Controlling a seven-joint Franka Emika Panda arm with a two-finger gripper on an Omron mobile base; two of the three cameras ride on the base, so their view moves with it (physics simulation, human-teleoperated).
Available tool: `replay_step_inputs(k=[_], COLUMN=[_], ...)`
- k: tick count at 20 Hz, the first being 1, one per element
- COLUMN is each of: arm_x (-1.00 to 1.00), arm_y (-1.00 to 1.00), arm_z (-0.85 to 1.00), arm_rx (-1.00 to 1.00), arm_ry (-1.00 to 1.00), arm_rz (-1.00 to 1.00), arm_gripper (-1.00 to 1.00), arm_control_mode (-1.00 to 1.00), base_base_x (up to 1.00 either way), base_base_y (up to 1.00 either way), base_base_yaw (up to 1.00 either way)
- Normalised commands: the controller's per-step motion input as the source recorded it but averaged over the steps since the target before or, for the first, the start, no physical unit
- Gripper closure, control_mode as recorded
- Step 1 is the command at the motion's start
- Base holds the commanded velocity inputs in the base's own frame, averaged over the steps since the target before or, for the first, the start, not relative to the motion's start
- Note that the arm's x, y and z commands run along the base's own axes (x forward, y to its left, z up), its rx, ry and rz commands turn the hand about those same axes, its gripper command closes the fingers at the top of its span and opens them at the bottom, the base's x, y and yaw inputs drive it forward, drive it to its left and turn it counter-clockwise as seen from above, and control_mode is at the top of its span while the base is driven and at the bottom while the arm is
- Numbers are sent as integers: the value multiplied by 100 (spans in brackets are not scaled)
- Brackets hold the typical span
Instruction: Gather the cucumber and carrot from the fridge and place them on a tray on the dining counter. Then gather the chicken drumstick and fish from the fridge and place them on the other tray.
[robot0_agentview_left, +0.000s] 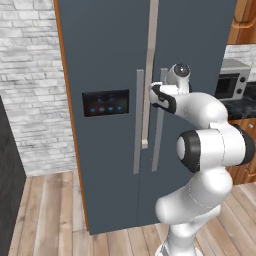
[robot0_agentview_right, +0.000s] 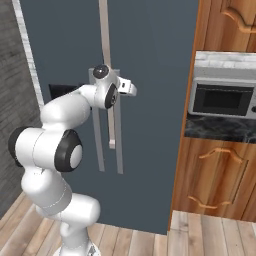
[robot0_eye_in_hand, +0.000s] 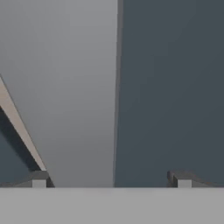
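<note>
Fridge: both doors shut, barring the interior. Door handles: two grey vertical bars flanking the centre seam, standing proud of the doors. Tool: jaws spread wide, close against the door face, one handle edge at its 9 o'clock. Microwave: on the dark surface, 3 o'clock of the fridge. Wooden floor: open at 7 o'clock.

The fridge doors are shut, hiding everything inside. Its top runs past the frame in both base views. The microwave is cut by the right base view's right edge.
</note>
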Motion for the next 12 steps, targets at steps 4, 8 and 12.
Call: replay_step_inputs(k=[4, 8, 12], arm_x=[44, 5, 1], arm_y=[3, 18, 18], arm_z=[0, 0, 0], arm_rx=[0, 0, 0], arm_ry=[0, 0, 0], arm_rz=[0, 0, 0], arm_gripper=[-100, -100, -100], arm_control_mode=[-100, -100, -100], base_base_x=[0, 0, 0], base_base_y=[0, 0, 0], base_base_yaw=[0, 0, 0])
